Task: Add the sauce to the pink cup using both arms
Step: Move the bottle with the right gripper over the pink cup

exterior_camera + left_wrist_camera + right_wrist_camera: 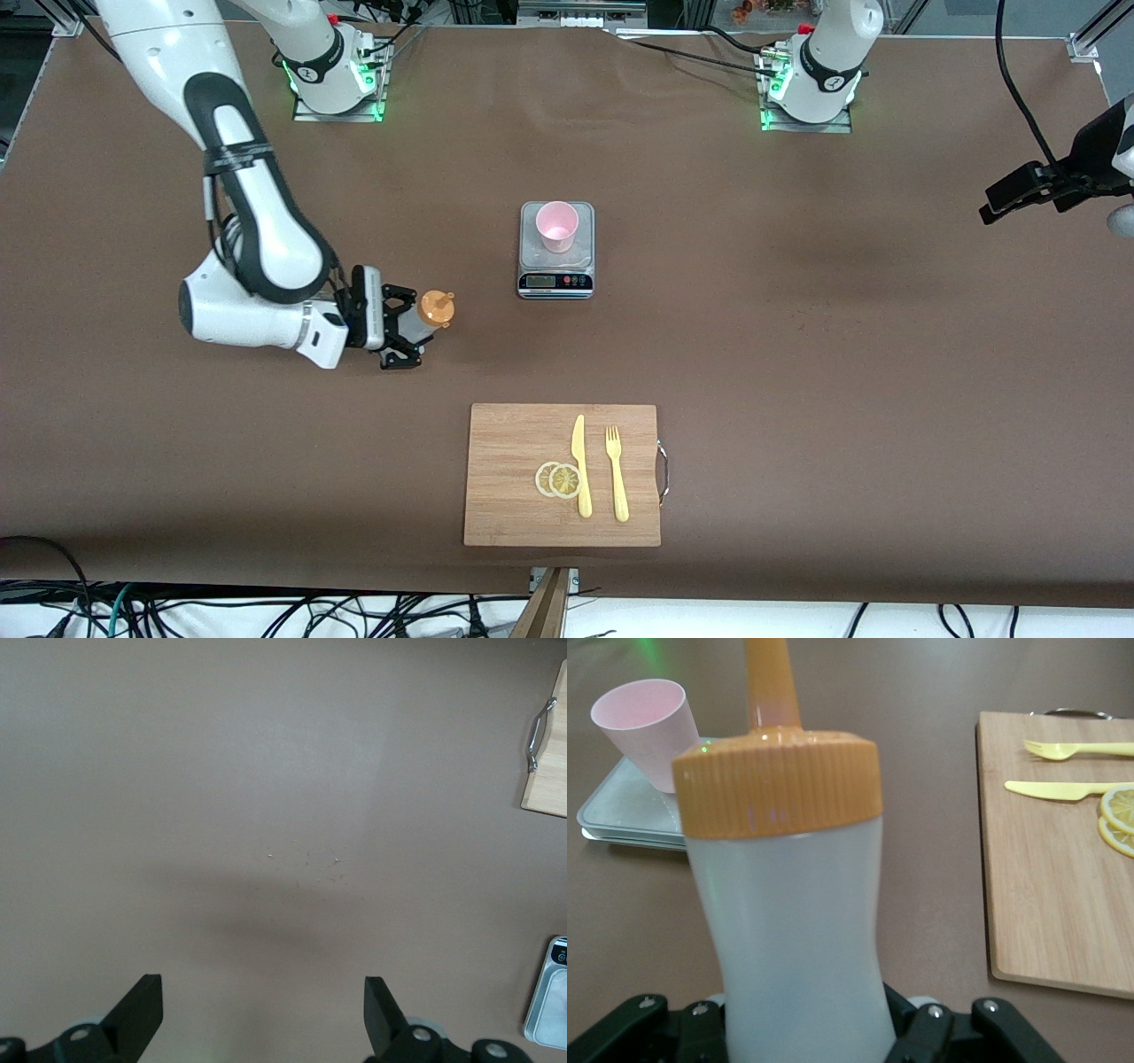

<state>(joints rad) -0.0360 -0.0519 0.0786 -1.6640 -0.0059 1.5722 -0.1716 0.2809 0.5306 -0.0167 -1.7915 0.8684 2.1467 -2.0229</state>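
The sauce bottle [435,309], whitish with an orange cap and nozzle, is held tilted in the air, toward the right arm's end of the table. My right gripper [407,326] is shut on its body from the side; in the right wrist view the bottle [797,904] fills the space between the jaws. The pink cup [556,226] stands upright on a small kitchen scale [555,282] at mid-table, and the cup [645,725] also shows past the bottle. My left gripper [997,202] waits over the left arm's end of the table, open [263,1014] above bare table, holding nothing.
A wooden cutting board [514,443] lies nearer the front camera than the scale. On it are a yellow knife [580,465], a yellow fork [616,474] and two lemon slices [558,479]. Brown tabletop lies between the bottle and the scale.
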